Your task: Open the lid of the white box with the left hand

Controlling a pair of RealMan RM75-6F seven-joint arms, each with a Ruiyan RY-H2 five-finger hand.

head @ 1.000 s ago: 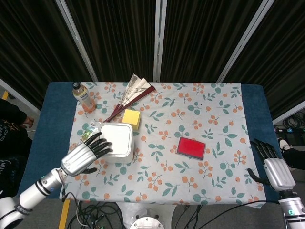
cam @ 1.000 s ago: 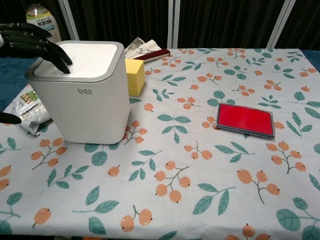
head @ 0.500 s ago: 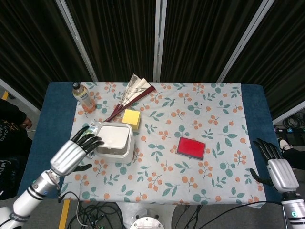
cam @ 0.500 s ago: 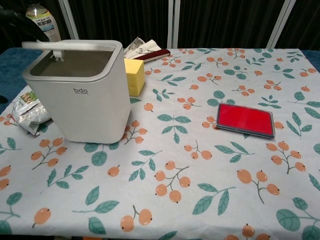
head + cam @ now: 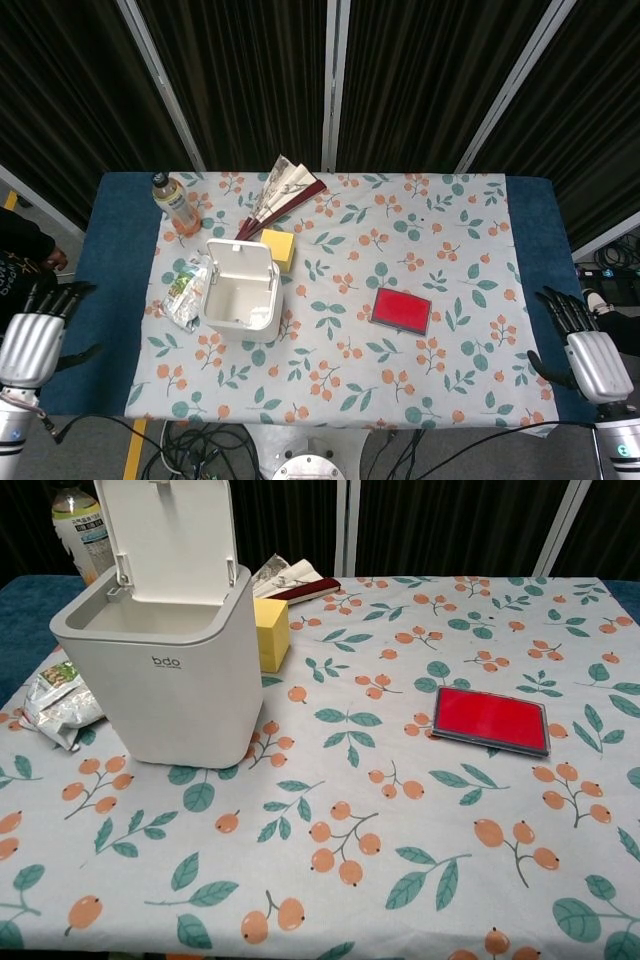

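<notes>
The white box [image 5: 240, 305] [image 5: 160, 690] stands on the left part of the table, its inside showing and holding nothing I can see. Its lid [image 5: 242, 261] [image 5: 166, 538] stands upright, hinged at the far edge. My left hand [image 5: 33, 342] hangs off the table's left edge, well clear of the box, fingers spread and holding nothing. My right hand [image 5: 585, 355] sits off the right edge, fingers apart and empty. Neither hand shows in the chest view.
A crumpled snack bag [image 5: 183, 290] lies left of the box, a yellow block [image 5: 276, 248] behind it, a folded fan [image 5: 280, 190] further back and a drink bottle [image 5: 173, 203] at the far left. A red flat case [image 5: 401, 310] lies right of centre.
The lid has swung from shut to fully upright. My left hand left the lid and drew back off the table's left edge. The right hand barely moved.
</notes>
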